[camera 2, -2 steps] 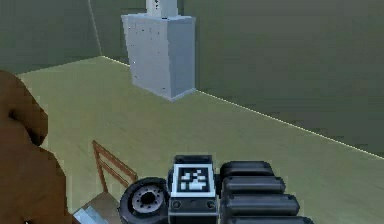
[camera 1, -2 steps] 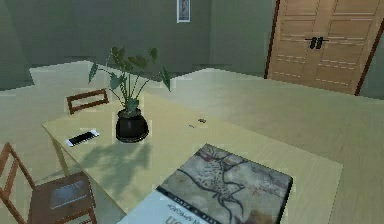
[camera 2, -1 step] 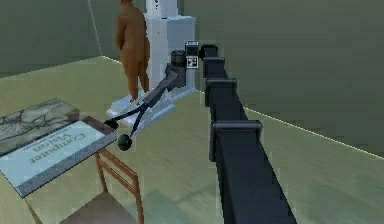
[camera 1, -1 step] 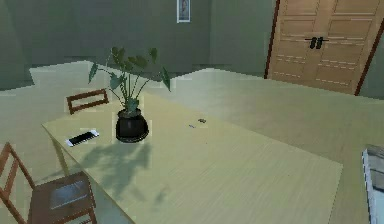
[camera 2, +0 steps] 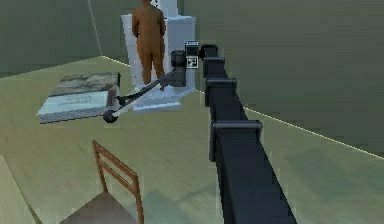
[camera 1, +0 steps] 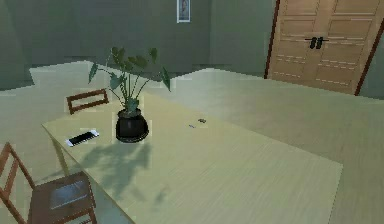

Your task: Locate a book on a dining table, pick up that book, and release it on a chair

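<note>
The dining table lies nearest in the forward view, a wooden chair at its left edge, a potted plant toward its far left corner, open floor beyond. The arm side view adds the arm over bare floor, a slat-backed chair, and the gripper holding the book aloft.

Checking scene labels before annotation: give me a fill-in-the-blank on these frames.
1. The plant on the table grows from a dark ___.
2. The gripper holds a ___ clear of the floor.
3. Behind the gripper stands an orange-brown ___.
4. Below the gripper stands a wooden ___.
Missing words: pot; book; statue; chair.
</note>
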